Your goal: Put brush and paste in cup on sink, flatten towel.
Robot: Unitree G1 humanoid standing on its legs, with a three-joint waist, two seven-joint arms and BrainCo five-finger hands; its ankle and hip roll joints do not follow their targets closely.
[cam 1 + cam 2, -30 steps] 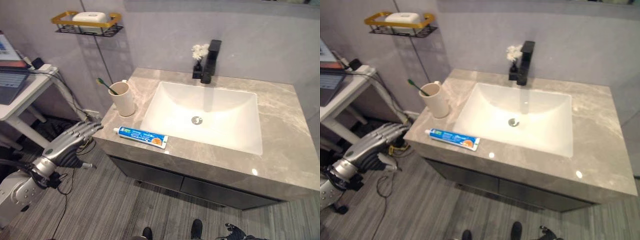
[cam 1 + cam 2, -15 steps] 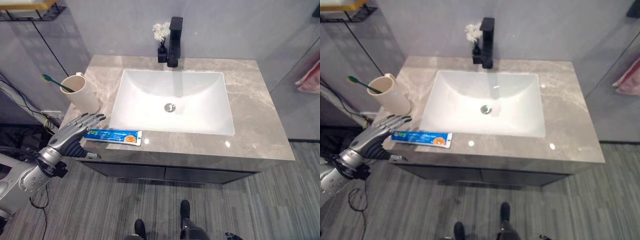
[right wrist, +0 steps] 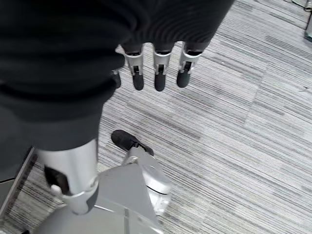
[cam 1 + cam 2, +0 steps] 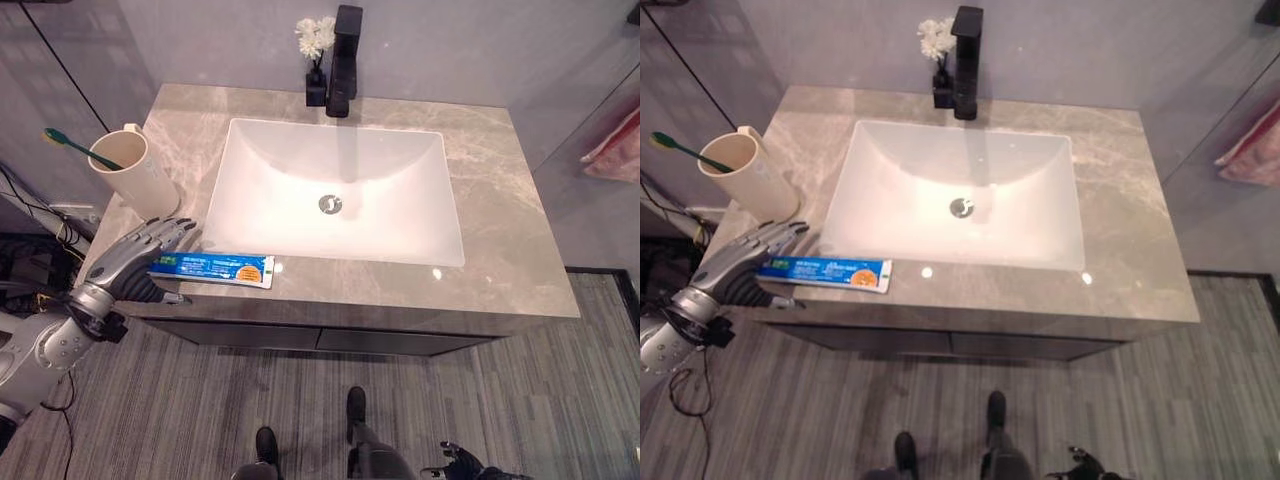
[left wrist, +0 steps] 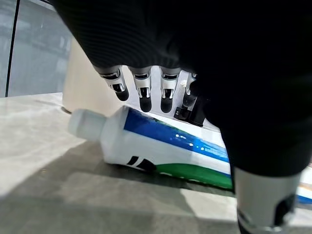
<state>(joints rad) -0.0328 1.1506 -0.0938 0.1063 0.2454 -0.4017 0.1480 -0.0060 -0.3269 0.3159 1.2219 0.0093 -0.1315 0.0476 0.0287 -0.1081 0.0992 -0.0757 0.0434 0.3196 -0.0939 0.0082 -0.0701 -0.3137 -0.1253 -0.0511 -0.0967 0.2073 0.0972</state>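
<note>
Your left hand [image 4: 140,255] hovers with relaxed fingers over the paste [image 4: 212,270], a soft blue tube lying flat on the stone bench [image 4: 500,240] beside the smooth cream cup [image 4: 135,172]. The brush [image 4: 68,143] sits in it already. Next, I'd say: curl round the tube. Your right hand [image 3: 156,73] hangs loose above the floor.

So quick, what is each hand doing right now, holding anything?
Left hand: open, fingers extended over the cap end of the toothpaste tube on the counter, not gripping it.
Right hand: open, holding nothing, hanging over the floor.
</note>
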